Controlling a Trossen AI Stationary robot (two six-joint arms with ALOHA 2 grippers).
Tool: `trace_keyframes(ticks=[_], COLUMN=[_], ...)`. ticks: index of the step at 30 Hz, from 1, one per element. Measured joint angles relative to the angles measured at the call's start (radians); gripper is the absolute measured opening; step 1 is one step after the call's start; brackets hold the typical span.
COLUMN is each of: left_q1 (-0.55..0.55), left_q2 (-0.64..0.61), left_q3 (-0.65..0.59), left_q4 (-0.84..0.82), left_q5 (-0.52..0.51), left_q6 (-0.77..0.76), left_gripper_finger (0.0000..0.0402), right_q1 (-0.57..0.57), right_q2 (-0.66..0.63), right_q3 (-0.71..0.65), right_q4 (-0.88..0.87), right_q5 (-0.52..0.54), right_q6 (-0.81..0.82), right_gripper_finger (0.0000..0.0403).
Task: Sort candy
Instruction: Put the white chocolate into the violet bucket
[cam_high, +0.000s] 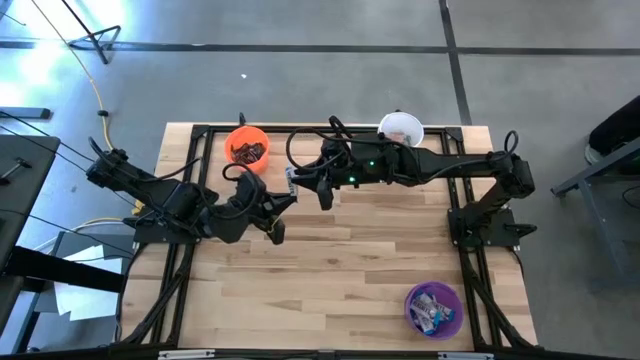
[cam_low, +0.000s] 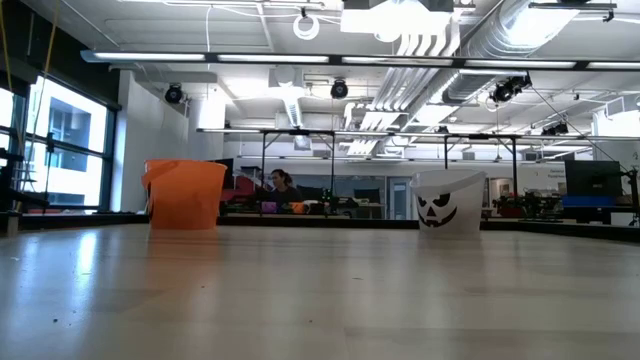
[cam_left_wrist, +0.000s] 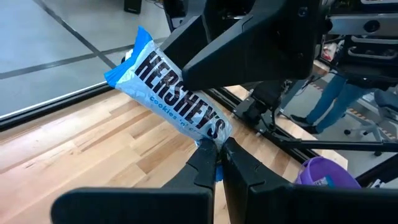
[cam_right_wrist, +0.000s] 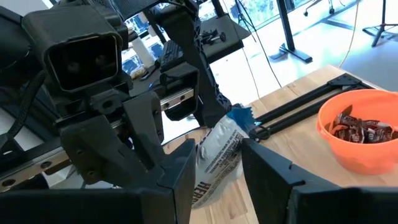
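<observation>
Pinching one blue-and-white candy (cam_left_wrist: 177, 99) in my left gripper (cam_left_wrist: 217, 158), right gripper (cam_right_wrist: 217, 168) parted around it; cups already held pieces.

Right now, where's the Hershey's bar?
High view: the Hershey's bar is off the table between both grippers, just right of the orange cup. Left gripper pinches one end; right gripper straddles it.

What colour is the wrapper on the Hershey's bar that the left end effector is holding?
Blue and white with dark lettering, on the Hershey's bar; the left wrist view shows it best.
</observation>
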Motion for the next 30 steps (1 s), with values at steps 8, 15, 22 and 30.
trace_keyframes(ticks=[8, 15, 22, 30], left_q1=[0.028, 0.033, 0.033, 0.034], left_q2=[0.0, 0.0, 0.0, 0.0], left_q3=[0.0, -0.001, -0.001, -0.001], left_q4=[0.007, 0.046, 0.076, 0.072], left_q5=[0.019, 0.027, 0.027, 0.025], left_q6=[0.007, 0.056, 0.091, 0.092], left_gripper_finger=[0.0, 0.0, 0.0, 0.0], right_q1=[0.0, 0.0, -0.018, -0.022], right_q2=[0.0, 0.0, 0.0, 0.0], right_q3=[0.0, 0.0, 0.001, 0.001], right_q4=[-0.002, -0.001, -0.001, -0.004], right_q5=[0.005, 0.0, -0.017, -0.023], right_q6=[0.0, 0.004, 0.011, -0.001], right_gripper_finger=[0.0124, 0.0109, 0.0113, 0.0118])
